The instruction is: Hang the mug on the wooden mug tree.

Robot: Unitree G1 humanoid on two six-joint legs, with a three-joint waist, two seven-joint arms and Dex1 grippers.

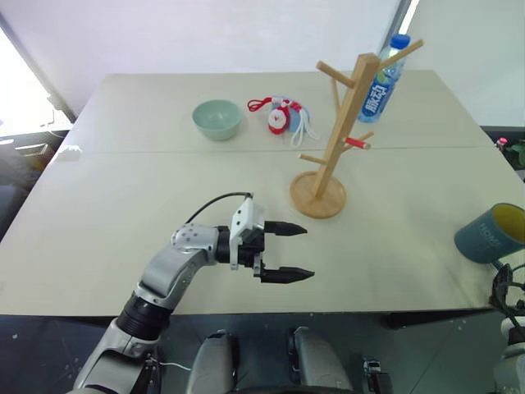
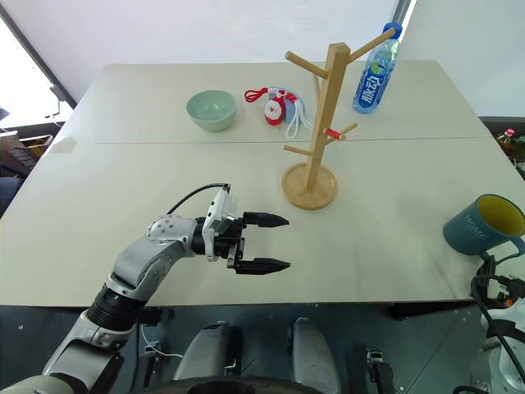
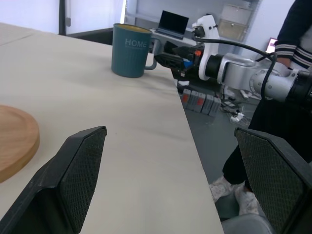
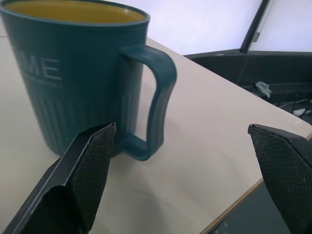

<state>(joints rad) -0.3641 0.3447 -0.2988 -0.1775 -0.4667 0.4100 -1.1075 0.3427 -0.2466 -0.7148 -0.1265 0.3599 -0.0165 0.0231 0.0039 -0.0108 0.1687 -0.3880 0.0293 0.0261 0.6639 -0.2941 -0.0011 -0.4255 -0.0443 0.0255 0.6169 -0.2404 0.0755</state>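
Mug stands upright near the right edge of the surface, well apart from the wooden mug tree, with its yellow inside showing and pale letters on its side. Its handle points toward the right pincer, which is wide and holds nothing; one finger is just beside the bottom of the handle, but I cannot tell if it touches. The left pincer hovers over the front middle of the surface, also wide and empty, pointing to the right. The wooden mug tree stands upright with a small red piece on one peg. Behind it are a green bowl and a water bottle.
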